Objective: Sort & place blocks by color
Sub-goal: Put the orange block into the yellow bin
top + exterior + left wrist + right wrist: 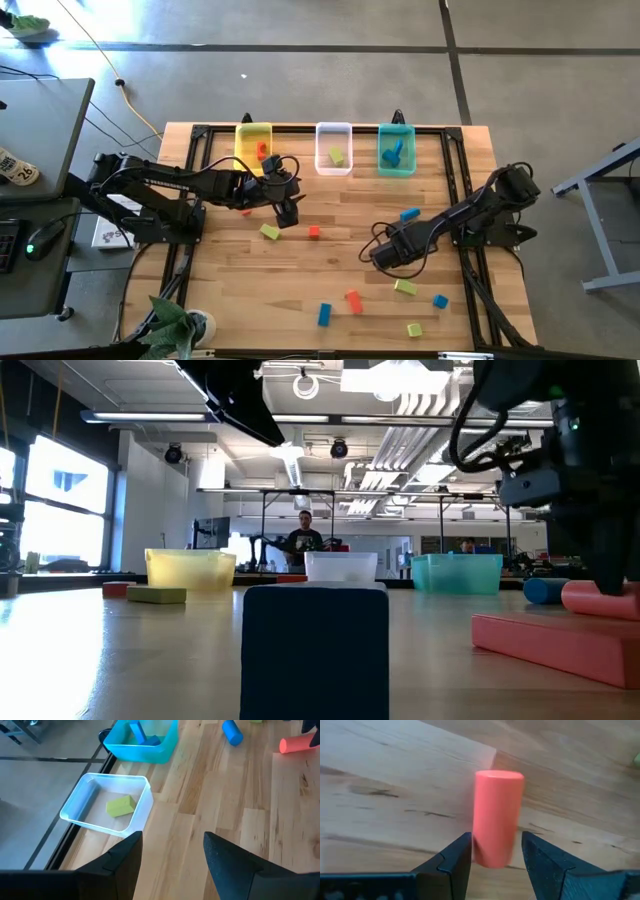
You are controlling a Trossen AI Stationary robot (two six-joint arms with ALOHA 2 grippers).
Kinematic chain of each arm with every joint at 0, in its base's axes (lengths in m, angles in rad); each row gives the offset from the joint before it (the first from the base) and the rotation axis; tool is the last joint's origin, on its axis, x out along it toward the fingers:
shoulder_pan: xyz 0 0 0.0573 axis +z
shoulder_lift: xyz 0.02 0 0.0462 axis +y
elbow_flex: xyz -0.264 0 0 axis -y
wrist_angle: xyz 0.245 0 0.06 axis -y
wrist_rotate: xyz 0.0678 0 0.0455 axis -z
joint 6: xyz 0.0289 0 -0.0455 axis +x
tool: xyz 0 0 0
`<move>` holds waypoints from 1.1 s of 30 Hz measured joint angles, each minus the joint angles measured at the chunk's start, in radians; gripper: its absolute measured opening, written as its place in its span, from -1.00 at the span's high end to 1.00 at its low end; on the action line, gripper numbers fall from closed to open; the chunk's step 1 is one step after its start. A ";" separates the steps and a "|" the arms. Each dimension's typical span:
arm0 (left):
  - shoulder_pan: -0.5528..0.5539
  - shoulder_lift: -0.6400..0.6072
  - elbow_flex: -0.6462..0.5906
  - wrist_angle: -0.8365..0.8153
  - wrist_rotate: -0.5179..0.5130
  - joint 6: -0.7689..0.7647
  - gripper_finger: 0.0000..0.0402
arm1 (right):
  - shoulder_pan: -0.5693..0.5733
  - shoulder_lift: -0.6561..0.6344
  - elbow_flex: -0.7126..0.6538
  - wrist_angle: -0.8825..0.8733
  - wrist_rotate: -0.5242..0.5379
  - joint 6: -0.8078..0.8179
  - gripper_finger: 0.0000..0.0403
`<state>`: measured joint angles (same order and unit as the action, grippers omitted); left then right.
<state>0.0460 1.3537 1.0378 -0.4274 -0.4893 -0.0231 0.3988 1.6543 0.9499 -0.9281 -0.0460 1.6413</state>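
We see the wooden table filling the middle of the high view, with three bins in a row along its upper edge: a yellow bin holding a red-orange block, a clear bin holding a yellow-green block, and a teal bin holding blue blocks. The left gripper hangs left of centre, just below the yellow bin, its fingers spread apart over bare wood with nothing between them. The right gripper sits right of centre; in its wrist view a red-orange cylinder lies between the parted fingers, close to them, but we cannot tell whether they touch it. Loose blocks are scattered across the lower half of the high view: a red-orange bar, a blue bar, a yellow-green block and a small red-orange cube.
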 joint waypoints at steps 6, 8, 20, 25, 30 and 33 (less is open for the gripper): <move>0.005 0.000 0.000 0.007 -0.017 0.000 0.02 | -0.007 0.000 -0.075 0.124 -0.029 -0.007 0.20; 0.011 0.000 0.000 0.007 -0.017 0.000 0.02 | -0.006 -0.002 -0.091 0.149 -0.034 -0.006 0.22; 0.134 0.000 0.000 0.007 0.197 -0.040 0.02 | -0.054 -0.006 -0.051 0.178 -0.034 -0.145 0.50; 0.200 0.000 0.000 0.012 0.289 -0.053 0.02 | -0.138 -0.019 -0.017 0.222 -0.024 -0.306 0.50; 0.264 0.000 0.000 0.029 0.402 -0.096 0.02 | -0.242 -0.034 0.036 0.280 0.010 -0.525 0.50; 0.304 0.000 0.000 0.040 0.471 -0.133 0.02 | -0.312 -0.046 0.072 0.351 0.012 -0.679 0.50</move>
<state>0.3504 1.3537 1.0374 -0.3875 -0.0178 -0.1564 0.0863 1.6087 1.0215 -0.5772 -0.0338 0.9619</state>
